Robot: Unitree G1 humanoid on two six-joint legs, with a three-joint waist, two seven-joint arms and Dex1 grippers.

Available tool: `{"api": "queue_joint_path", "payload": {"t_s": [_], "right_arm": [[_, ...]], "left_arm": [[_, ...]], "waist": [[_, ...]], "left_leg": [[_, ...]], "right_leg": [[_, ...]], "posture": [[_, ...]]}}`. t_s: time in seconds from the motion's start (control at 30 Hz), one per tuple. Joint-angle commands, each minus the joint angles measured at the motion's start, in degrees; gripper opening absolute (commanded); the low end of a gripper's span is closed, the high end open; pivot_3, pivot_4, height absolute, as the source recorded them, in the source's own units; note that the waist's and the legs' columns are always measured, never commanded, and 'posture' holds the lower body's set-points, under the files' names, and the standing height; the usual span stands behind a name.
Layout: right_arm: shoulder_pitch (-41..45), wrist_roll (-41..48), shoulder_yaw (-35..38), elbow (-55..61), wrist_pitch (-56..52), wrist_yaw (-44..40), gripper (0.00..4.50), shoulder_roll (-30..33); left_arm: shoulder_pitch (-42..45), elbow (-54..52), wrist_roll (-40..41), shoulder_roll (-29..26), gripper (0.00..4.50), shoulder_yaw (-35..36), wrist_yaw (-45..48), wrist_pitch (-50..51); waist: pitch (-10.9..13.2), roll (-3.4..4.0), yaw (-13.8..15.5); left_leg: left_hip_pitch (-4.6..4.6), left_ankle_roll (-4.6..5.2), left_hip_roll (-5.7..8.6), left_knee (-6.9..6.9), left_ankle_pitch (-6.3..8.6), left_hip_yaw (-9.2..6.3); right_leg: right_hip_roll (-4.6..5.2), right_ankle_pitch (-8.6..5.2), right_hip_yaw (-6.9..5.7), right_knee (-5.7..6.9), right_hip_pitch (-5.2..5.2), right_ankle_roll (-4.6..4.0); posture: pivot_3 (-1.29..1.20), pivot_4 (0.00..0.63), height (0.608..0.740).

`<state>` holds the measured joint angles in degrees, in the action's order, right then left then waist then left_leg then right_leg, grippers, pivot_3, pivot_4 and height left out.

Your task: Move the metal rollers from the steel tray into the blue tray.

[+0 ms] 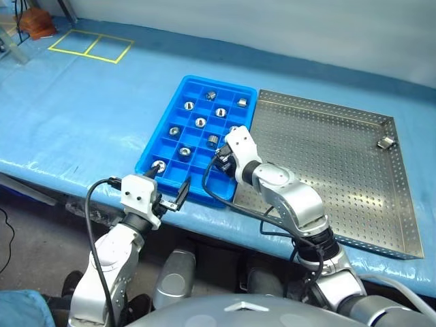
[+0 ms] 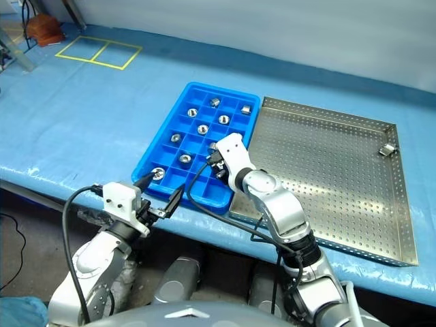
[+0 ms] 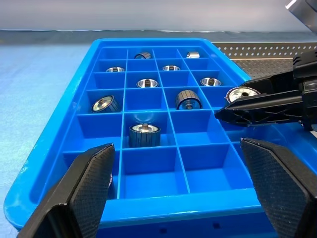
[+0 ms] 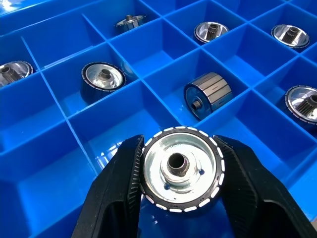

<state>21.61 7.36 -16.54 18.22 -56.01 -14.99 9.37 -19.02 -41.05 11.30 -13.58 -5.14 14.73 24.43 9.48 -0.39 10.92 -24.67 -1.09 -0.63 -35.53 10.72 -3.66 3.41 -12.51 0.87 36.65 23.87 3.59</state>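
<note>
Right wrist view has the right gripper [image 4: 179,198] with its two black fingers [image 4: 116,198] clamped on either side of a metal roller [image 4: 179,167], its flat face and dark centre hole turned toward the camera, held just above an empty compartment of the blue tray [image 1: 158,135]. Other rollers [image 4: 208,94] already sit in compartments beyond it, some on end and one on its side. From the left wrist view, the left gripper [image 3: 181,191] hangs at the near rim of the blue tray with its fingers [image 3: 81,191] spread wide and nothing between them, facing the carried roller from across the tray's near rows. From the head views, the steel tray [image 1: 354,211] lies just beside the blue tray on its right, both on the blue-covered counter [image 1: 82,116]; one more roller [image 1: 386,142] rests against the steel tray's far right rim, well apart from the blue tray. The step in hand looks like placing: the roller is over the grid but not yet let go. The next move calls for lowering it squarely into a vacant cell, clear of the dividers, then parting the fingers; the last roller in the steel tray would remain to be fetched.
</note>
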Motion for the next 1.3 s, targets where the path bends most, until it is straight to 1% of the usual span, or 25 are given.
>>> {"api": "queue_joint_path", "payload": {"t_s": [0.03,0.07,0.1,0.27,0.5,0.63,0.73,0.83,0.93,1.0,1.1,1.3], "right_arm": [[-1.09,0.18,0.71,1.17,-1.81,0.36,2.19,0.17],[-1.23,0.20,0.95,1.22,-2.05,0.48,2.57,0.10],[-1.36,0.23,1.10,1.36,-2.23,0.51,2.81,0.10],[-2.05,0.30,1.68,2.38,-2.81,0.84,4.48,0.13],[-3.34,0.03,2.36,4.46,-3.51,2.39,4.48,-0.16],[-2.39,0.31,2.12,6.93,-3.14,1.43,4.48,1.29],[-0.28,0.63,4.69,7.98,-1.78,1.41,4.48,1.95],[1.71,-0.40,8.59,7.10,1.26,3.34,4.48,2.40],[3.08,-2.05,12.81,4.04,5.33,6.66,4.48,2.05],[3.74,-4.48,14.47,1.01,9.47,9.78,4.48,2.29],[4.82,-5.95,17.28,-3.78,12.83,12.84,4.48,2.07],[7.57,-7.97,22.58,-16.97,22.21,18.16,4.48,3.09]], "left_arm": [[0.33,-2.95,0.25,-0.05,4.50,-0.62,-0.11,-0.39],[0.35,-2.90,0.33,-0.11,4.50,-0.70,-0.04,-0.36],[0.35,-2.87,0.40,-0.15,4.50,-0.76,0.03,-0.36],[1.35,-1.61,0.88,-0.46,4.50,-1.23,0.98,-0.50],[3.52,0.07,1.23,-0.80,4.50,-2.05,2.42,-0.29],[4.84,1.06,1.40,-0.99,4.50,-2.33,3.11,-0.22],[6.23,2.06,1.45,-1.07,4.50,-2.54,3.80,-0.30],[7.76,3.12,1.47,-1.18,4.50,-2.81,4.52,-0.44],[9.29,4.03,1.46,-1.30,4.50,-3.08,5.18,-0.54],[10.29,4.59,1.31,-1.34,4.50,-3.32,5.49,-0.66],[11.92,5.37,0.76,-1.26,4.50,-4.00,5.85,-0.83],[17.61,8.79,-0.70,-0.40,4.50,-8.87,7.06,-1.17]], "waist": [[0.00,0.00,0.41],[-0.01,0.00,0.57],[-0.01,0.00,0.76],[-0.01,-0.01,1.30],[-0.02,-0.02,1.38],[-0.02,-0.01,1.19],[-0.02,-0.01,0.74],[-0.01,-0.01,0.15],[-0.02,-0.01,-0.80],[-0.02,-0.01,-1.48],[-0.01,-0.01,-2.60],[-0.02,0.00,-4.55]], "left_leg": [[0.00,-0.02,-0.01,0.00,0.01,0.00],[0.00,-0.03,-0.01,0.00,0.02,0.00],[0.01,-0.04,-0.01,0.00,0.02,0.00],[-0.01,-0.06,-0.01,-0.02,0.03,-0.03],[-0.03,-0.05,0.00,0.02,0.06,-0.02],[-0.06,-0.03,0.01,0.02,0.08,-0.05],[-0.04,-0.03,0.00,0.01,0.08,-0.04],[-0.07,-0.03,-0.02,0.00,0.08,-0.03],[-0.08,-0.02,-0.02,0.03,0.08,-0.01],[-0.07,-0.02,-0.02,0.08,0.07,0.00],[-0.07,-0.01,0.00,0.14,0.07,0.00],[-0.01,0.02,0.00,0.07,0.04,0.03]], "right_leg": [[0.00,0.00,-0.01,-0.02,0.00,0.00],[0.00,0.00,-0.01,-0.03,0.00,0.00],[0.00,0.00,-0.03,-0.07,0.01,0.00],[0.03,0.00,-0.10,-0.23,0.16,0.02],[0.04,0.04,-0.13,-0.47,0.06,0.07],[0.04,0.05,-0.16,-0.53,-0.05,0.08],[0.04,0.05,-0.16,-0.54,-0.07,0.09],[0.02,0.06,-0.16,-0.52,-0.11,0.10],[0.02,0.07,-0.16,-0.52,-0.16,0.10],[0.02,0.07,-0.16,-0.52,-0.16,0.10],[0.02,0.09,-0.13,-0.53,-0.17,0.07],[0.00,0.13,-0.09,-0.51,-0.26,0.15]], "posture": [[0.41,0.150,0.740],[0.41,0.150,0.740],[0.40,0.150,0.740],[0.38,0.150,0.740],[0.34,0.150,0.740],[0.31,0.150,0.740],[0.29,0.150,0.740],[0.27,0.150,0.740],[0.26,0.150,0.740],[0.25,0.150,0.740],[0.24,0.150,0.740],[0.22,0.150,0.740]]}}
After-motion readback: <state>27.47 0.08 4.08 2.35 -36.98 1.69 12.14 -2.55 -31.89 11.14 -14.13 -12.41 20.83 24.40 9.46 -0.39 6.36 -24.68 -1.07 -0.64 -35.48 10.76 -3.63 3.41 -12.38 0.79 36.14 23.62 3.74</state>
